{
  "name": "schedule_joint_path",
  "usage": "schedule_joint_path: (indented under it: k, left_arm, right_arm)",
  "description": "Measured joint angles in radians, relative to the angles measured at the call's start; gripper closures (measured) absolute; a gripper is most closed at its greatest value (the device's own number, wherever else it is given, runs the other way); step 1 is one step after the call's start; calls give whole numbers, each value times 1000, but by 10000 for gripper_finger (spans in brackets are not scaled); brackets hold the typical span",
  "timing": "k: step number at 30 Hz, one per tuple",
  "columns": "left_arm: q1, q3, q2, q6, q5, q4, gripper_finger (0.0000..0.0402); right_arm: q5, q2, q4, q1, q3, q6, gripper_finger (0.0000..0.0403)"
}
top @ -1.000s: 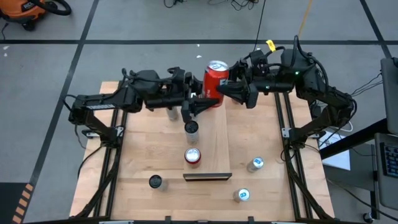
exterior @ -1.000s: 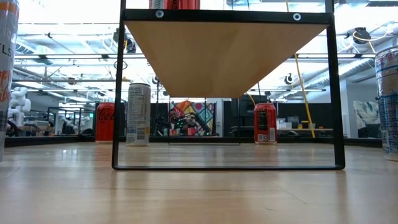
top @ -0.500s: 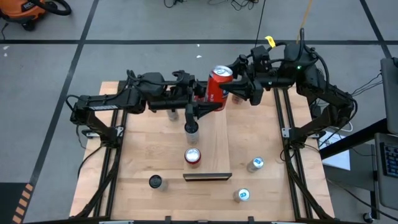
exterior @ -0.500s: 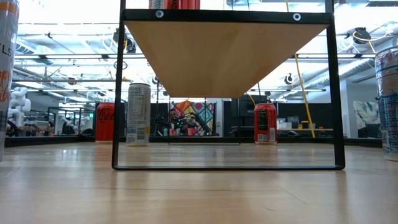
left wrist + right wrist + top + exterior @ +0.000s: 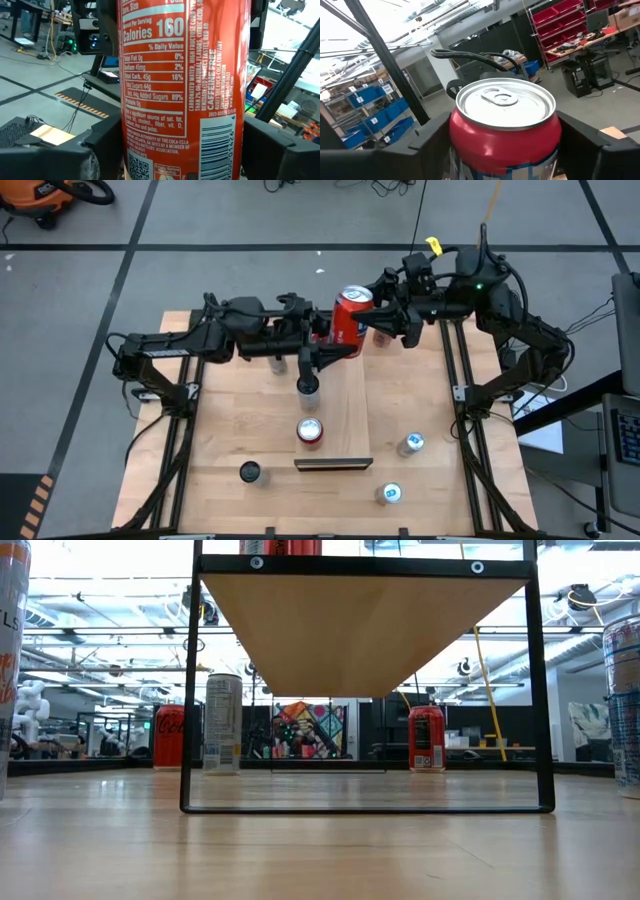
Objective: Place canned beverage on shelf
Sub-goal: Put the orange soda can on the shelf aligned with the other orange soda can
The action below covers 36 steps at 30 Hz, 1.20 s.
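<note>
Red can (image 5: pixel 348 320) between both claws above shelf's (image 5: pixel 344 405) far edge.

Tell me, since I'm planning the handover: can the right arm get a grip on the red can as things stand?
Probably yes. The right end effector already has a finger on each side of the red can; nothing blocks it, though the left end effector holds the can lower down.

Red Coca-Cola can (image 5: pixel 349 322): raised above far end of shelf, tilted, silver top with pull tab intact, nutrition label visible in left wrist view. Shelf (image 5: pixel 339 412): long pale-wood board, dark strip at near short end, mid-table.
</note>
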Motion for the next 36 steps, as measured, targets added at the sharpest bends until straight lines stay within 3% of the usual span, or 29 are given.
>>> schedule_joint_path:
  k: [9,26,31,36]
  left_arm:
    - [3,1,-7,-43,-84,-40,8]
    - [-1,2,-134,-44,-246,-257,16]
    - [-2,1,-132,-120,-246,-270,16]
    - [-7,1,-132,-166,-246,-269,16]
  right_arm:
    - [-22,-25,-75,-42,-2,-56,132]
    - [-5,-146,-532,-104,-13,-341,130]
    - [-9,-199,-502,-134,-149,-400,129]
    - [-11,-318,-324,-155,-404,-395,128]
